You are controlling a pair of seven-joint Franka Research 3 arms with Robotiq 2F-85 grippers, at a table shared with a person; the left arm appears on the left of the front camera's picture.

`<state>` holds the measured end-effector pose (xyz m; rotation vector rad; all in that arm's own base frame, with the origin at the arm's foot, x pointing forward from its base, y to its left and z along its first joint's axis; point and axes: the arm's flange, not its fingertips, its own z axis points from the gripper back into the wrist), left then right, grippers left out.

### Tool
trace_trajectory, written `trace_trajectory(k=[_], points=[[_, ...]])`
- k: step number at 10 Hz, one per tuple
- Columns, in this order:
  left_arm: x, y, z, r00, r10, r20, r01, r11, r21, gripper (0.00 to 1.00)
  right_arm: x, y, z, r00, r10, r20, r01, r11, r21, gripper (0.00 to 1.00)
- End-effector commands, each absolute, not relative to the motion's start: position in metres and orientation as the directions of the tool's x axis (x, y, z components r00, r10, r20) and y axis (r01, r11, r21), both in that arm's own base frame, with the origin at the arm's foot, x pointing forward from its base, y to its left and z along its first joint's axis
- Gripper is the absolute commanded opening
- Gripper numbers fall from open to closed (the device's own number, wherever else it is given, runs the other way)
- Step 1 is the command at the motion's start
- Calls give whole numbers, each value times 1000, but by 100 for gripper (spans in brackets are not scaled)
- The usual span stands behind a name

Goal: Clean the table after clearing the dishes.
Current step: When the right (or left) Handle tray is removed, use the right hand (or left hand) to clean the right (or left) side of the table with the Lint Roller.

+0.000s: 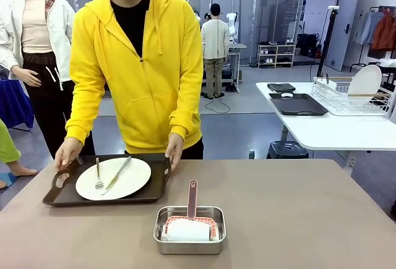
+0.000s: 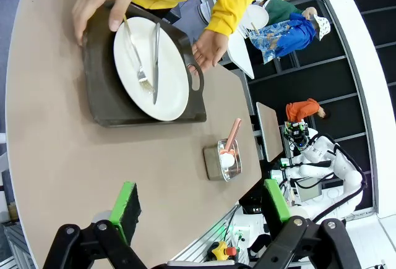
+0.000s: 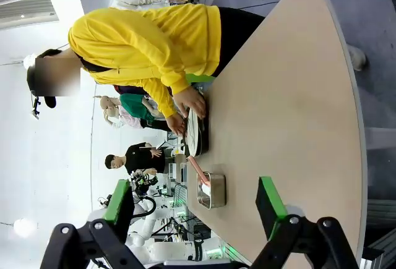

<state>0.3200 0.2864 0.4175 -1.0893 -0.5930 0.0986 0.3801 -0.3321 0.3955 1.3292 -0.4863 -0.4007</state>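
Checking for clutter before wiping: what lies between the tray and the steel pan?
Nothing. In the front view, bare table separates the tray from the pan; the left wrist view shows the same bare strip.

The large taupe-brown matte tabletop (image 1: 297,219) is cut off by the front view's near, left and right edges, so its near corners are lost. A person's hand (image 1: 67,153) covers the far left corner of the dark rectangular handled tray (image 1: 158,190), and the other hand (image 1: 174,150) covers its far right corner. In the rectangular steel pan (image 1: 189,245), the lower end of the pink handle (image 1: 192,198) is hidden behind a white block (image 1: 187,230) that cannot be identified. The tabletop's far edge hides the person's legs.
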Motion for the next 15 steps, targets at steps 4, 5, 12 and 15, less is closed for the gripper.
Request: trace_trajectory(k=[4,5,12,15], points=[[318,289,419,832,359,422,229,471,-852,100,380,-331,397,836,-538,110,-1,198,980,100],[318,289,419,832,359,422,229,471,-852,100,380,-331,397,836,-538,110,-1,198,980,100],[408,82,558,707,-295,643,675,552,-489,100,380,-331,397,836,-538,110,-1,198,980,100],[441,-81,591,491,-711,503,866,465,-187,100,380,-331,397,836,-538,110,-1,198,980,100]])
